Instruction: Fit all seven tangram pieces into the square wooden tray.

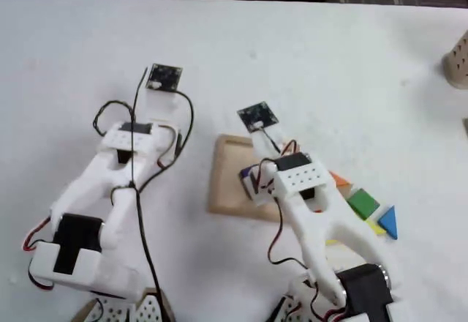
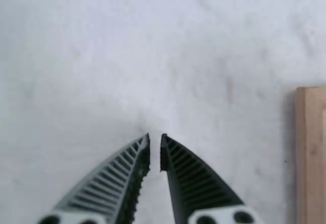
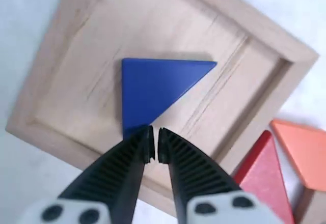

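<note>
I see one blue triangle piece (image 3: 153, 89) lying flat inside the square wooden tray (image 3: 265, 46); my right hand (image 3: 155, 143) is closed, empty, above the tray; my left hand (image 2: 155, 150) is closed beside the tray; the red triangle (image 3: 265, 168), orange triangle (image 3: 300, 150) and green square (image 1: 363, 203) sit outside the tray, so most work is left.

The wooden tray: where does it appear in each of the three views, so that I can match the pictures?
High view: the wooden tray lies near the table's middle, partly under the right arm.
Left wrist view: a strip of its rim shows beside the left fingers, apart from them.
Right wrist view: it lies below the right fingers, holding a blue triangle.
Shared landmark: the white table bordering the rim.
</note>
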`<state>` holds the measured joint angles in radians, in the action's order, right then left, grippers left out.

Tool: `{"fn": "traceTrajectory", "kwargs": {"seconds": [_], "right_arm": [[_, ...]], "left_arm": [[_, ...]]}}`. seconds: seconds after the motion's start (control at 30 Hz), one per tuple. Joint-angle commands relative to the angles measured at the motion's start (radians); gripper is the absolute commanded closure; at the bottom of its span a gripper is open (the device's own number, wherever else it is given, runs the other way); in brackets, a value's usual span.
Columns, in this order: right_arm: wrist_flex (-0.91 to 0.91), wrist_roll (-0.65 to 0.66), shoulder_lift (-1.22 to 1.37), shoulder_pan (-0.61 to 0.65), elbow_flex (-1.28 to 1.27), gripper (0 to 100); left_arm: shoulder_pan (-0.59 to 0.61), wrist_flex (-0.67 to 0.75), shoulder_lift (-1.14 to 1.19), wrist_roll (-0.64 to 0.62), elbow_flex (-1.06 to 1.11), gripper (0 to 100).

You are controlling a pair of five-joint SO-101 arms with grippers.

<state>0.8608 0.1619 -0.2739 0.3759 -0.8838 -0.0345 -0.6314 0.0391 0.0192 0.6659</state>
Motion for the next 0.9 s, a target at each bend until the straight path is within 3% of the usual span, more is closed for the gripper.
{"fn": "traceTrajectory", "kwargs": {"seconds": [0.0, 0.27, 0.53, 0.7, 0.87], "right_arm": [[-0.015, 0.002, -0.042, -0.024, 0.000, 98.1], [-0.025, -0.003, -0.018, 0.054, -0.035, 98.1], [-0.180, -0.008, 0.054, 0.088, 0.028, 98.1], [-0.090, -0.003, 0.107, 0.036, 0.101, 98.1], [0.054, -0.008, 0.056, -0.101, 0.161, 98.1]], "left_arm": [[-0.013, -0.003, -0.012, 0.006, -0.046, 93], [-0.013, -0.003, -0.012, 0.006, -0.046, 93], [-0.013, 0.000, -0.012, 0.006, -0.046, 93], [-0.013, 0.000, -0.012, 0.006, -0.046, 93], [-0.013, 0.000, -0.012, 0.006, -0.046, 93]]}}
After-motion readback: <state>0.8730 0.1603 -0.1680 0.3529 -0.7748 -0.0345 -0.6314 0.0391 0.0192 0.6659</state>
